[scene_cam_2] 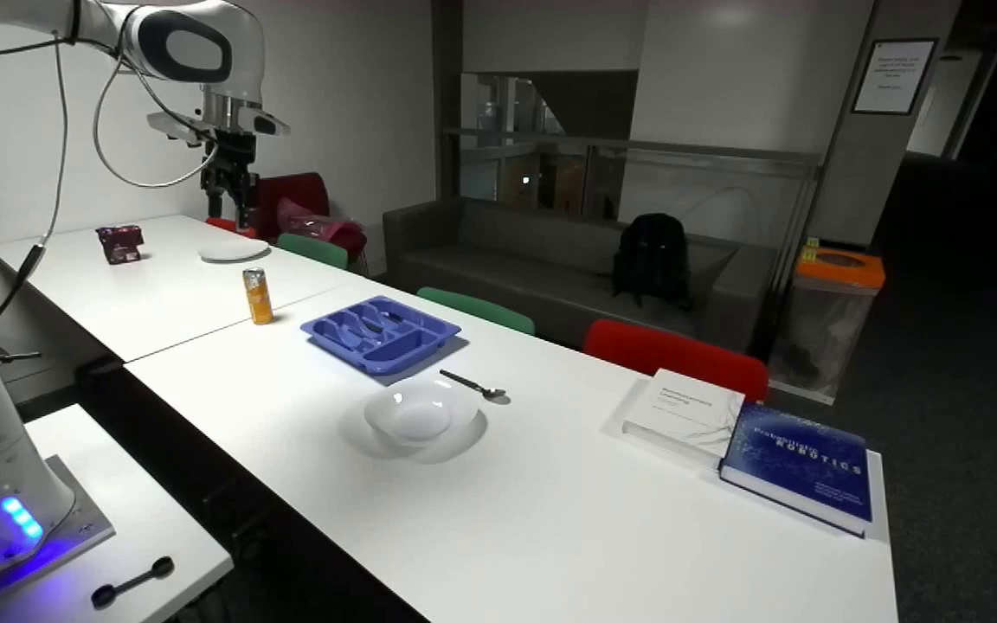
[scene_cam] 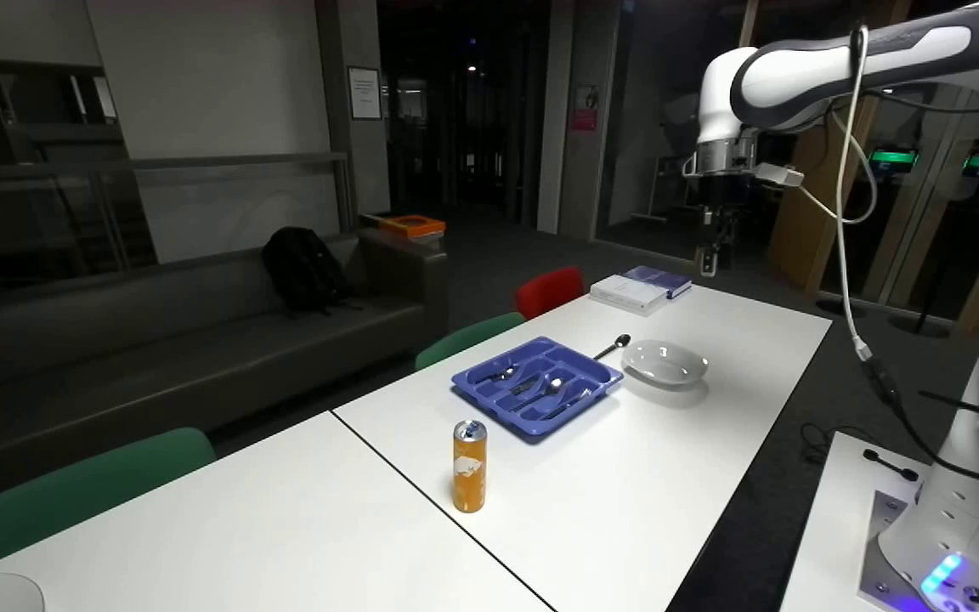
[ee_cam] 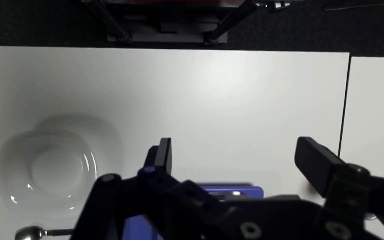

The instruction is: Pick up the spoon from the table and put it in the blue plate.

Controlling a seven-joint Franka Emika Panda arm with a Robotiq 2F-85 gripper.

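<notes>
The spoon point(scene_cam: 613, 347) has a dark handle and a metal bowl. It lies on the white table between the blue plate point(scene_cam: 579, 360) and the white dish. Spoon point(scene_cam_2: 474, 385) and blue plate point(scene_cam_2: 399, 347) show in both exterior views. The blue plate is a tray with compartments holding several pieces of cutlery. My gripper point(scene_cam: 717, 255) is open and empty, high above the table; it also shows in an exterior view point(scene_cam_2: 230, 212). In the wrist view, the fingers point(ee_cam: 233, 143) are wide apart, partly hiding the blue plate point(ee_cam: 256, 191); the spoon point(ee_cam: 32, 232) is at the lower left, its handle end hidden.
A round white dish point(scene_cam: 666, 364) stands beside the spoon. An orange can point(scene_cam: 469, 467) stands near the table seam. A white book point(scene_cam_2: 685, 411) and a blue book point(scene_cam_2: 797, 463) lie at the table's end. A dark red packet point(scene_cam_2: 120, 244) and white plate point(scene_cam_2: 233, 250) are farther along.
</notes>
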